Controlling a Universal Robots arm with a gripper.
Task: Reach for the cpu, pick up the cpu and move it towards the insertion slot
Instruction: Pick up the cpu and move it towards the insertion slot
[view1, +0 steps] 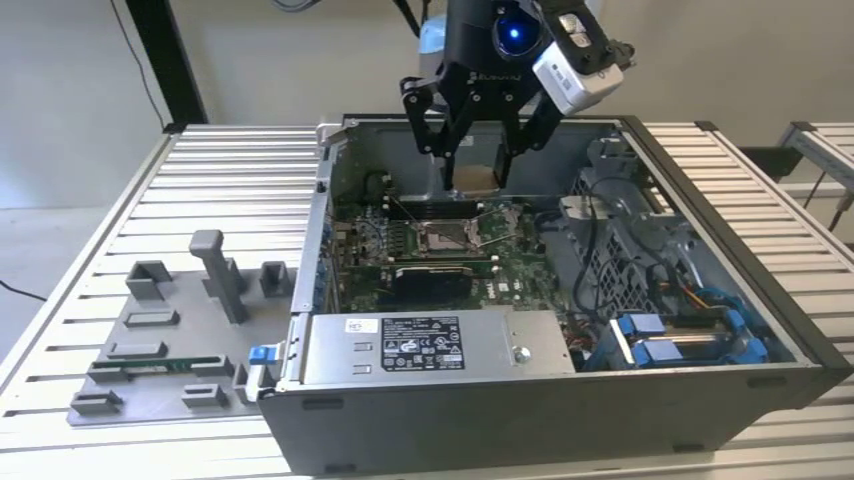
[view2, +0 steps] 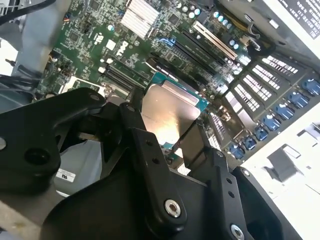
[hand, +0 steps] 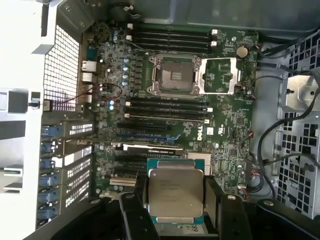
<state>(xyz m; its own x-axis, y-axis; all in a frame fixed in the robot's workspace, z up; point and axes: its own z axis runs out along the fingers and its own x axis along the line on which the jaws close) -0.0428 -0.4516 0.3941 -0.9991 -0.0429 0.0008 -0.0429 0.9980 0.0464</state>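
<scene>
Read the exterior view from 9 o'clock to 3 o'clock.

At 9 o'clock: grey fixture plate (view1: 180, 335) on the slatted table (view1: 227, 170). No chip discernible on it.

At centre: open computer case (view1: 534, 410), with the motherboard (view1: 514, 288) exposed. On the board: the insertion slot (view1: 447, 235), metal frame swung open, dark centre bare.

Progress, as judged:
- Reach: done.
- Pick-up: done.
- Transfer toward the slot: partly done. Chip near the slot, not seated.

At 12 o'clock of the slot, raised clear of the board: the gripper (view1: 475, 165). Closed to chip width. Clamps the cpu (view1: 477, 182) by 2 opposite edges.

In both wrist views: 2 black fingers (hand: 134, 212) pressed against the chip's sides. Shows the pale silver face and green rim of the cpu (hand: 175, 192) to the first wrist view. No contact with board or case visible.

In the first wrist view: slot (hand: 175, 75) well apart from the chip, with several long black connector strips (hand: 165, 107) between the 2.

At 3 o'clock: cable bundle (view1: 601, 270) and blue drive brackets (view1: 667, 340), untouched.
</scene>
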